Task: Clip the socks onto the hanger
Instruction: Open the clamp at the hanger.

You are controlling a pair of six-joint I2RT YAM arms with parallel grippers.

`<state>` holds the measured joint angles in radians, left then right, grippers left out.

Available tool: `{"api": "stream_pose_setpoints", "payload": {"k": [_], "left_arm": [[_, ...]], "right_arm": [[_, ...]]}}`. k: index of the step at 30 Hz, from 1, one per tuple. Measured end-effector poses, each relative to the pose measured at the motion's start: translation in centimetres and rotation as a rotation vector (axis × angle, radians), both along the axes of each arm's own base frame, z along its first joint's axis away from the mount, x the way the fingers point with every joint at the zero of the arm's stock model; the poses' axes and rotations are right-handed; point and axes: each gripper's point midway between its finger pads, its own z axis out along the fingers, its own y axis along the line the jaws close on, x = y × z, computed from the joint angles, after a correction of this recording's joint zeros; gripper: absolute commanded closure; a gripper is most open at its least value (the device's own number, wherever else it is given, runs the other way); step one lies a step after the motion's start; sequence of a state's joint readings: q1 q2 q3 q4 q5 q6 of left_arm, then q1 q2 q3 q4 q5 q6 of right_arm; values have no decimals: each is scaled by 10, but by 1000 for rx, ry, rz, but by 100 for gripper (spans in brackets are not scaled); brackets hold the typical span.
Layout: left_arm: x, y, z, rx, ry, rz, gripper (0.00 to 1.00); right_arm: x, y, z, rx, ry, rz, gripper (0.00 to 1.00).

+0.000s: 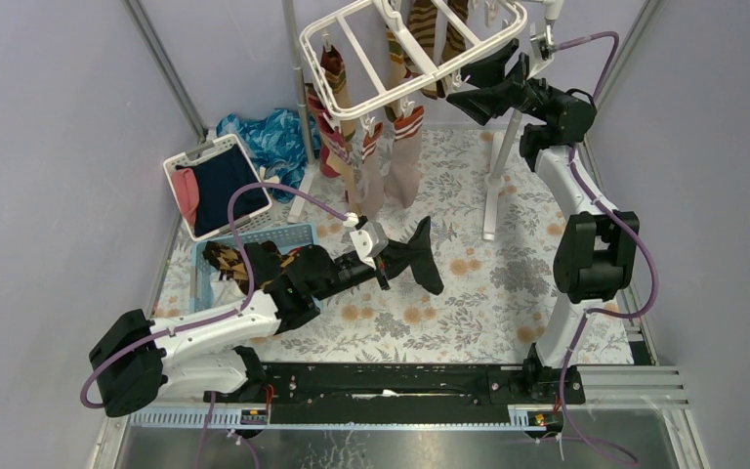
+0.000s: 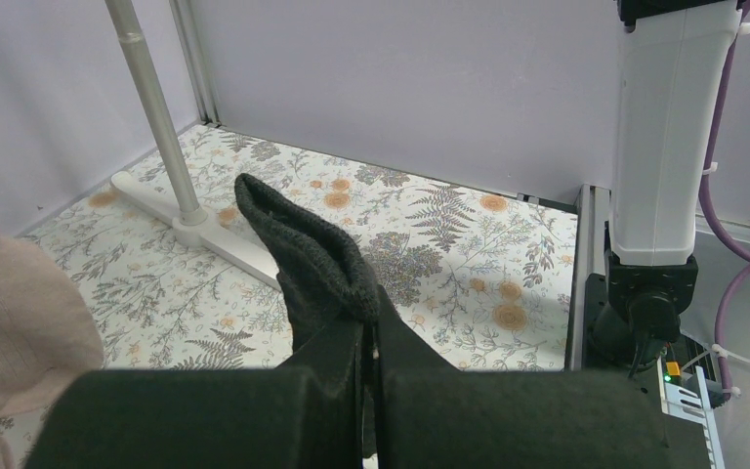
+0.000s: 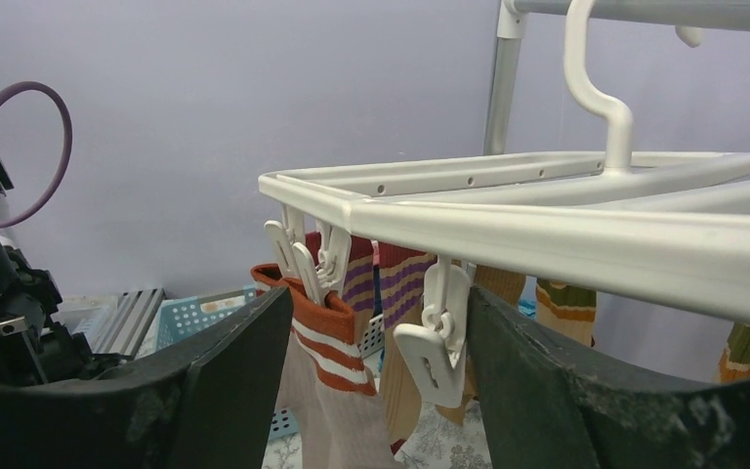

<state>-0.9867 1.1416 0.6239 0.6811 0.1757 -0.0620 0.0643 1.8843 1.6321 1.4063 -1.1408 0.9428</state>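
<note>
1. The left gripper (image 2: pixel 371 311) is fully closed on a plain black knitted sock (image 2: pixel 298 244). The cuff is pinched between its two fingers, and the rest of the sock stands out past the fingertips.
2. Seen from above, this gripper is held well above the floral-patterned table cover (image 1: pixel 469 293). The small blue plastic basket (image 1: pixel 288 234) lies behind it, beside its arm, with a brown-and-yellow argyle sock (image 1: pixel 223 259) inside.
3. The pale pole stand (image 2: pixel 156 117) rises ahead of the left gripper and to its left, its foot flat on the cover.
4. The right gripper (image 3: pixel 379 298) is raised to the large white plastic rectangular hanger frame (image 3: pixel 547 234), whose bar runs just above its fingers.
5. Its jaws stand wide apart and hold nothing. A small white dangling clip (image 3: pixel 435 352) hangs in the gap, nearer the right finger, and touches neither finger.
6. Just beyond that gap, a tan sock with a red-and-white striped cuff (image 3: pixel 327 342) hangs clipped to the frame. More striped socks (image 3: pixel 562 303) are clipped further along to the right.
</note>
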Motion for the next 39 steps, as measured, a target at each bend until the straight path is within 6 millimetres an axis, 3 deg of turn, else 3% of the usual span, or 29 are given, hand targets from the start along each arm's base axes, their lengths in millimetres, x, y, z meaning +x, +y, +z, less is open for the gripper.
{"api": "stream_pose_setpoints", "payload": {"k": [10,20,39], "left_arm": [[0,0,0,0,0,0,100],[0,0,0,0,0,0,100],[-1,-1,-1,-3,15,-3,100]], "right_arm": [[-7,2,4,7,-36,13,8],[-7,11,2,9,-51,37,7],[6,13,-3,18,-55,36,3]]}}
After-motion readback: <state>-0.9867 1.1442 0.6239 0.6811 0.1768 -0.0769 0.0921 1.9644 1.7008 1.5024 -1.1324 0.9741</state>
